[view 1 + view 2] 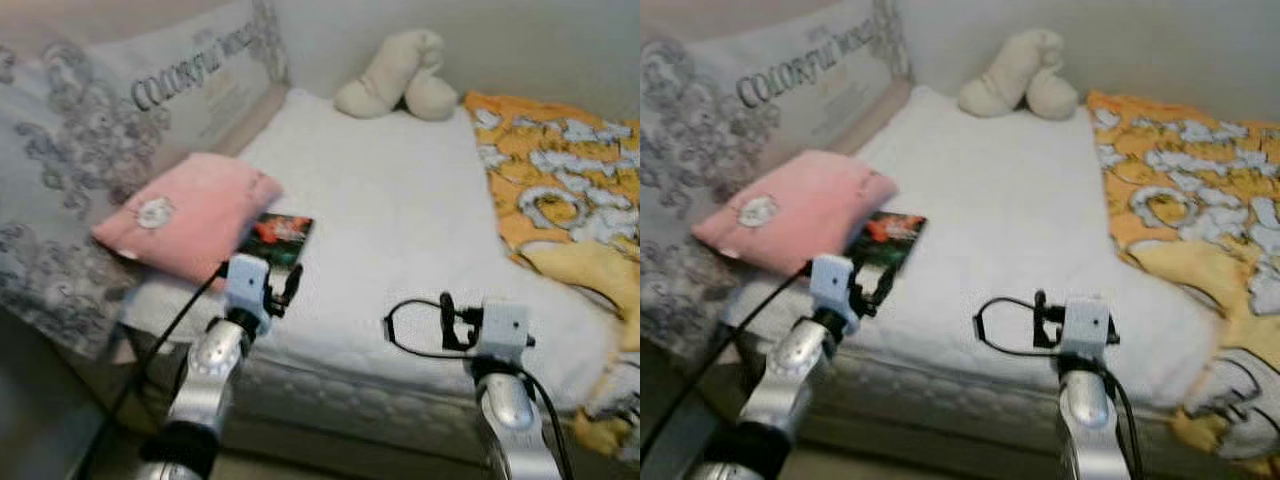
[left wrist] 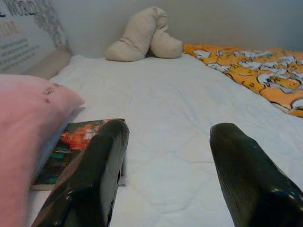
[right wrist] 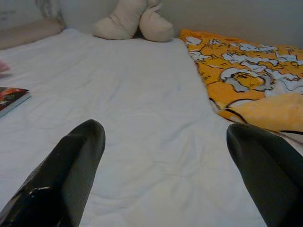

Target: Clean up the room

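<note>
The left gripper hovers over the near edge of the bed, at the lower left of the head views, its two black fingers spread well apart and holding nothing. Just ahead of its left finger lies a book with a dark red and green cover, flat on the white sheet and partly tucked under the pink pillow beside it. The right gripper sits at the lower right of the frame, also above the bed's near edge, fingers wide apart and empty, touching nothing.

The white mattress fills the centre. At upper left a large grey patterned pillow with lettering leans against the wall. At the top centre a cream stuffed toy rests at the far end against the pale wall. Along the right side lies a crumpled orange and white blanket, spilling over the near right corner.
</note>
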Controlling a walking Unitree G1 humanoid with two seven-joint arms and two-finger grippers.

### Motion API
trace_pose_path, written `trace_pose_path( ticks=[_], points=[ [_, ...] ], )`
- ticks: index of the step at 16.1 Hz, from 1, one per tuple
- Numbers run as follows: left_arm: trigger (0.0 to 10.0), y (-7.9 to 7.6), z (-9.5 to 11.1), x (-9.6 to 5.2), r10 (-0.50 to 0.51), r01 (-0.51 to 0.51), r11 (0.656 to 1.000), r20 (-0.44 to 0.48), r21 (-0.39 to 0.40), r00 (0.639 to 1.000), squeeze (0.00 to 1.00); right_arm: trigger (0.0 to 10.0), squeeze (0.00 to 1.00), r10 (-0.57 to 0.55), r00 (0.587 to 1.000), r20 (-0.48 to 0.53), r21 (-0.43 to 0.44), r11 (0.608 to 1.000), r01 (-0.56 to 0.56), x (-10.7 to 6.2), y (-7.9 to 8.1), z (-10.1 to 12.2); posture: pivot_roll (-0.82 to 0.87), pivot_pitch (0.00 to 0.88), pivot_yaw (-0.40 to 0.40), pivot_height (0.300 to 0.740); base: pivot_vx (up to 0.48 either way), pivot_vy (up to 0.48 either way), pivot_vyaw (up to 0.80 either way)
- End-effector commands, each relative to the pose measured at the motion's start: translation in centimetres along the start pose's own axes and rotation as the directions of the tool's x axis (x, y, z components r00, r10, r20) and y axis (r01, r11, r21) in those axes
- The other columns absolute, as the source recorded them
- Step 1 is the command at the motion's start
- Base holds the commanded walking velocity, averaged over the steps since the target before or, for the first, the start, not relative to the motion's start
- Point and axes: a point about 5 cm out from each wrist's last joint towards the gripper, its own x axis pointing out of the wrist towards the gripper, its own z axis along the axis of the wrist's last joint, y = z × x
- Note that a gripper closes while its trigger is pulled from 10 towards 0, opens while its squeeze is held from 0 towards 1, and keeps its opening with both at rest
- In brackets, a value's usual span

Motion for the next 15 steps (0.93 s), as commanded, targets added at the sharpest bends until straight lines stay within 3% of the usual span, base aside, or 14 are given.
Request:
trace_pose_path(
  ticks=[1, 7, 9, 10, 11, 15],
  points=[
    [10.0, -1.2, 0.2, 0.4, -0.057, 0.057, 0.998, 0.012, 0.009, 0.998, 0.00, 10.0, 0.00, -0.029, 1.000, -0.006, -0.023, 0.999, 0.029, 0.0, -0.8, -0.3, 0.08, 0.000, 0.028, 0.740, 0.000, -0.431, 0.00],
    [10.0, -0.8, -0.3, 0.5, -0.025, 0.025, 0.999, -0.014, 0.022, 1.000, 0.00, 10.0, 0.00, -0.005, 1.000, -0.012, -0.001, 1.000, 0.005, -0.2, -0.5, -0.7, 0.08, 0.000, 0.019, 0.740, 0.000, -0.431, 0.00],
    [10.0, 0.6, -0.7, 0.0, 0.055, -0.058, 0.997, -0.059, -0.051, 0.997, 0.00, 10.0, 0.00, -0.026, 0.999, -0.024, 0.156, 0.987, 0.030, -0.6, -1.2, -0.9, 0.09, 0.000, 0.018, 0.740, 0.000, -0.433, 0.00],
    [10.0, 0.8, -0.7, 0.0, 0.069, -0.074, 0.994, -0.075, -0.074, 0.995, 0.00, 10.0, 0.00, -0.025, 0.999, -0.038, 0.189, 0.981, 0.032, -0.6, -1.3, -1.1, 0.09, 0.000, 0.019, 0.740, 0.000, -0.435, 0.00],
    [10.0, 1.1, -0.2, 0.3, 0.068, -0.072, 0.994, -0.063, -0.079, 0.996, 1.00, 10.0, 1.00, -0.025, 0.998, -0.054, 0.164, 0.986, 0.033, -0.5, -1.5, -1.3, 0.10, 0.000, 0.023, 0.740, 0.000, -0.446, 0.00],
    [10.0, 1.4, 1.2, 1.5, 0.085, -0.086, 0.995, -0.020, -0.054, 0.996, 1.00, 10.0, 1.00, -0.044, 0.999, -0.004, 0.069, 0.997, 0.044, -0.1, -2.0, -0.8, 0.09, 0.000, 0.027, 0.740, 0.000, -0.438, 0.00]
  ],
)
